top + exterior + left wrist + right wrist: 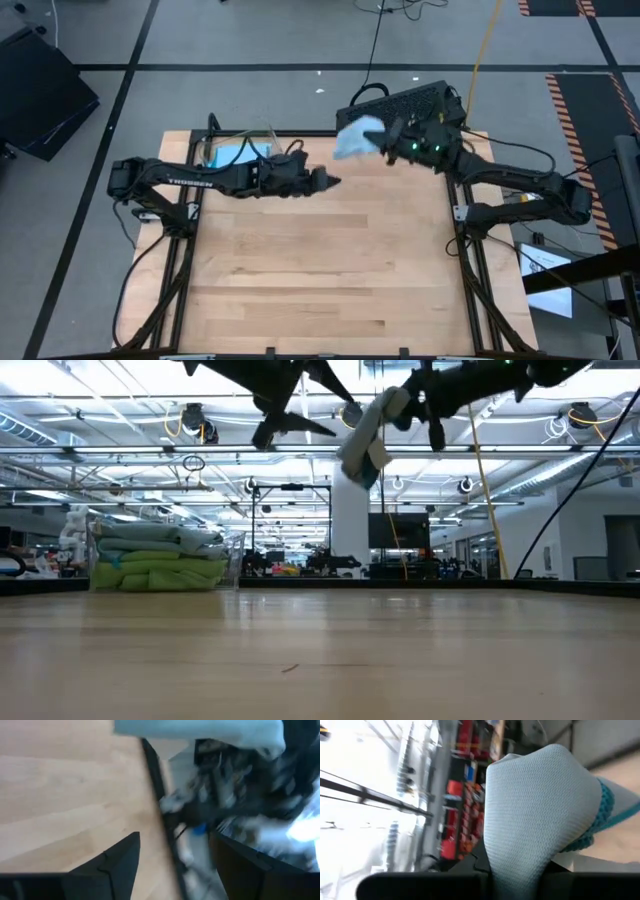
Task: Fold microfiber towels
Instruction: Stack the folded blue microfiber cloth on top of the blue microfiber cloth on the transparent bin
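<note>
Wooden table (320, 270) bare mid-surface; towel stack (160, 558) near corner.

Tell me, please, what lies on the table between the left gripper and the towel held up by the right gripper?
Nothing: the high view shows only bare wood between the left gripper and the light blue towel in the right gripper.

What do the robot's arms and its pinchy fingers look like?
Both arms are dark, almost black, built from long jointed tubes. The left arm has white letters printed along it and thin cables near its base. The right arm shows small green lights near its wrist. The left gripper has two flat, pointed black fingers. The right gripper is dark too.
</note>
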